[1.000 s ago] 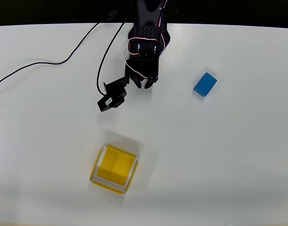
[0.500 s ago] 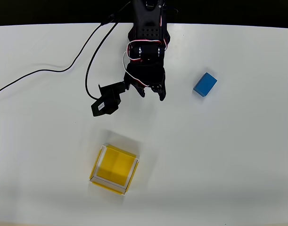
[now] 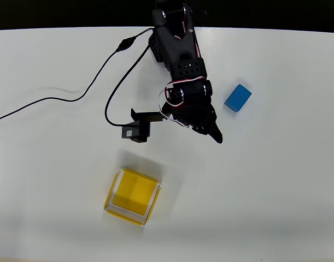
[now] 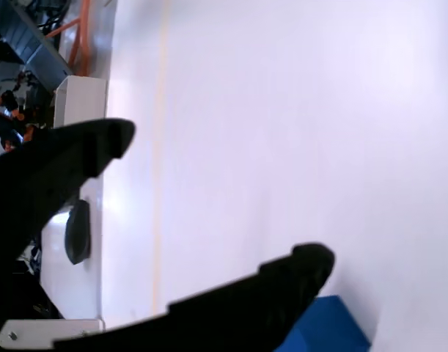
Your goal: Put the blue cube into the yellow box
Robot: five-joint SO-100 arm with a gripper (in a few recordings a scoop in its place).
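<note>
The blue cube [image 3: 238, 97] lies on the white table at the right, apart from everything. In the wrist view the blue cube [image 4: 328, 328] peeks out at the bottom edge behind the lower finger. My black gripper [image 3: 207, 130] hangs left of and slightly below the cube in the overhead view, with a gap between it and the cube. In the wrist view the gripper [image 4: 224, 198] is open, nothing between its fingers. The yellow box [image 3: 133, 196] sits at the lower left, open-topped, with nothing inside.
A black cable [image 3: 74, 98] runs from the arm's base across the upper left of the table. The wrist camera block [image 3: 137, 131] sticks out to the arm's left. The white table [image 3: 276, 191] ends at a dark edge along the top.
The arm has swung to the right and reached farther down the picture, bringing the gripper closer to the blue cube. The gripper has opened. Cube and box have stayed put.
</note>
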